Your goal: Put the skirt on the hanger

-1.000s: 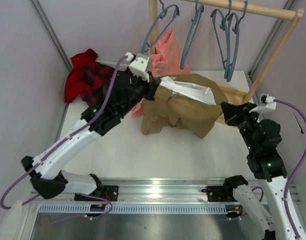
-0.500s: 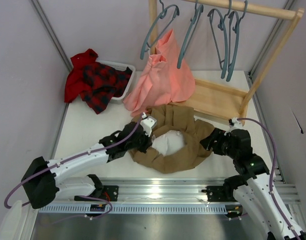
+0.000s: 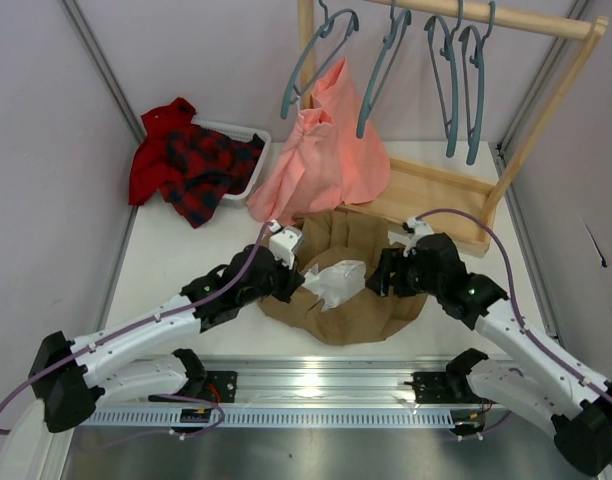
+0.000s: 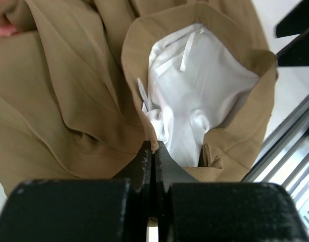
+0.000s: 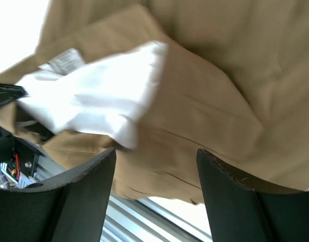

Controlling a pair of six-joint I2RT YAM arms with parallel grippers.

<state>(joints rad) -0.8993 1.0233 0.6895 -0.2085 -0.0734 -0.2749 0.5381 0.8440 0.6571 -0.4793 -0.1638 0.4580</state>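
Skirt lay bunched in a heap on the surface, near the front edge, btwn the two arms. Its white lining showed on top, left of centre.

L tool was at the heap's left side. In the L wrist view the tool had its fingers pressed together, pinching the khaki waist edge right beside the lining. The rest of the skirt fell in folds to the left.

R tool was at the heap's right side. In the R wrist view its fingers were spread wide w/ nothing clamped btwn them, and skirt cloth filled the view beyond.

Four grey-blue hangers hung on the wooden rack at the back, well apart from the skirt. A pink garment draped below the left ones. A plaid garment sat in a white basket at back left.
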